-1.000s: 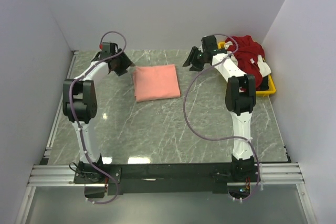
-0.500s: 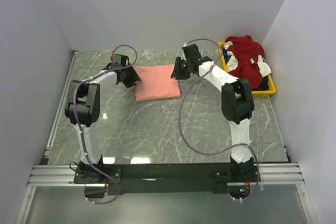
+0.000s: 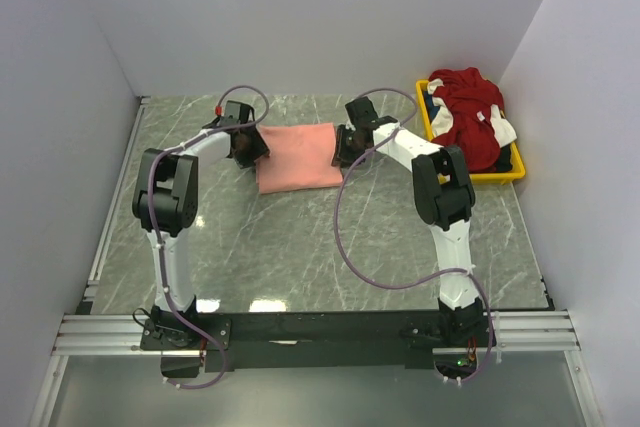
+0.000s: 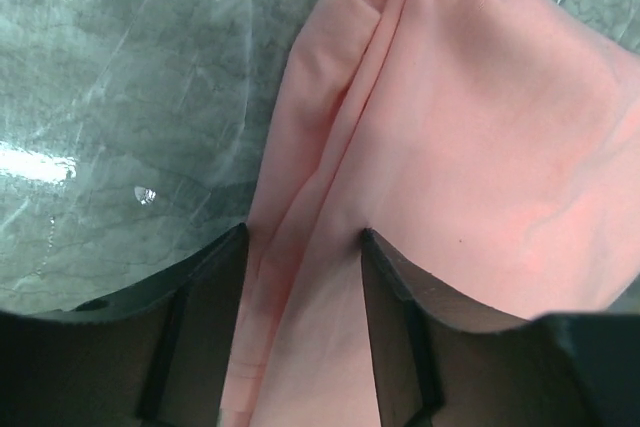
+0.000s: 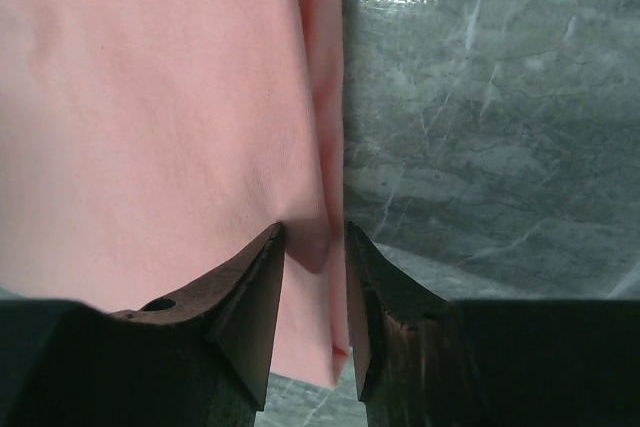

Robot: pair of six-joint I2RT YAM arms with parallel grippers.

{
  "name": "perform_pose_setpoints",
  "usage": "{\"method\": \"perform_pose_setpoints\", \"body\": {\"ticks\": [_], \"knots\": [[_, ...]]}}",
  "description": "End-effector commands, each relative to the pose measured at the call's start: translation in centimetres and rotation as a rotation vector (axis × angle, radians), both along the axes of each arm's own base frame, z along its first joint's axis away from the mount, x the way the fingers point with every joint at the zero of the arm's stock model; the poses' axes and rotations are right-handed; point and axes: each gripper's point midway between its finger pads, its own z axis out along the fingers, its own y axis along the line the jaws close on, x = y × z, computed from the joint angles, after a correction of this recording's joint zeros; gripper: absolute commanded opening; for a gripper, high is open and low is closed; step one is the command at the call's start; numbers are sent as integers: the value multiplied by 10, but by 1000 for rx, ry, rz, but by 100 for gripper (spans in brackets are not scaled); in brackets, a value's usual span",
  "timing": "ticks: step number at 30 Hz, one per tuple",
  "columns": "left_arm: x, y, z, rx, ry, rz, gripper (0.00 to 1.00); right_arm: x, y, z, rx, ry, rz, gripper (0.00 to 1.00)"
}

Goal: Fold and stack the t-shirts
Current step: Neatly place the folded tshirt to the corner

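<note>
A folded salmon-pink t-shirt (image 3: 298,157) lies on the marble table at the back middle. My left gripper (image 3: 252,147) is at its left edge, and in the left wrist view the gripper (image 4: 303,242) has a ridge of pink cloth (image 4: 480,147) between its open jaws. My right gripper (image 3: 343,145) is at the shirt's right edge; in the right wrist view this gripper (image 5: 315,237) is part open around the folded pink border (image 5: 150,97). A dark red t-shirt with white parts (image 3: 468,112) is heaped in the tray at the back right.
The yellow plastic tray (image 3: 505,175) stands against the right wall, beside the right arm's elbow. White walls close in the table (image 3: 300,247) on the left, back and right. Purple cables loop off both arms.
Both grippers have swung inward and down from the shirt's far corners onto its left and right edges. Their jaws have narrowed around the cloth, and the shirt's edges are slightly bunched.
</note>
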Motion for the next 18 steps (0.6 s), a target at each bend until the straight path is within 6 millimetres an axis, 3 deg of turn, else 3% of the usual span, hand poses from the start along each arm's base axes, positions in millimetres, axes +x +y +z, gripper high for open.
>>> {"method": "perform_pose_setpoints", "body": {"ticks": [1, 6, 11, 13, 18], "knots": [[-5, 13, -13, 103, 53, -3, 56, 8, -5, 2, -36, -20, -4, 38], [-6, 12, -17, 135, 69, -19, 63, 8, -2, 10, -25, -35, 4, 39], [-6, 11, -22, 155, 87, -25, 61, 9, -3, 29, -10, -68, 4, 40], [-5, 8, -23, 148, 89, -27, 57, 9, -1, 36, 3, -78, 5, 40], [-3, -5, -23, 84, 84, -26, 29, 7, 0, 78, 54, -143, -18, 43]]}}
